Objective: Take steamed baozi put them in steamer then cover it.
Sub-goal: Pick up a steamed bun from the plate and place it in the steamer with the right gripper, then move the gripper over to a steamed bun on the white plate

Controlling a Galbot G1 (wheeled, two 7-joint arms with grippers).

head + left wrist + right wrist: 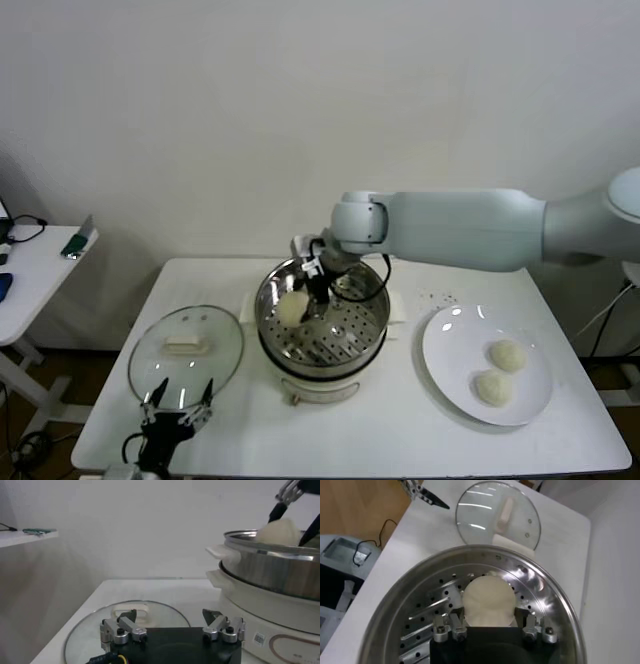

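My right gripper [303,297] is shut on a pale baozi [292,308] and holds it level with the steel steamer's rim, well above the perforated bottom. The right wrist view shows this baozi [487,601] held between my fingers, over the steamer's holes [555,605]. Two more baozi [506,354] [490,388] lie on the white plate [450,340] at the right. A fourth is not in view. My left gripper [178,412] is open and empty at the table's front left, beside the glass lid [185,350].
The glass lid [100,630] with its cream handle lies flat on the table left of the steamer [270,565]. It also shows in the right wrist view [497,510]. A small side table [40,250] stands far left.
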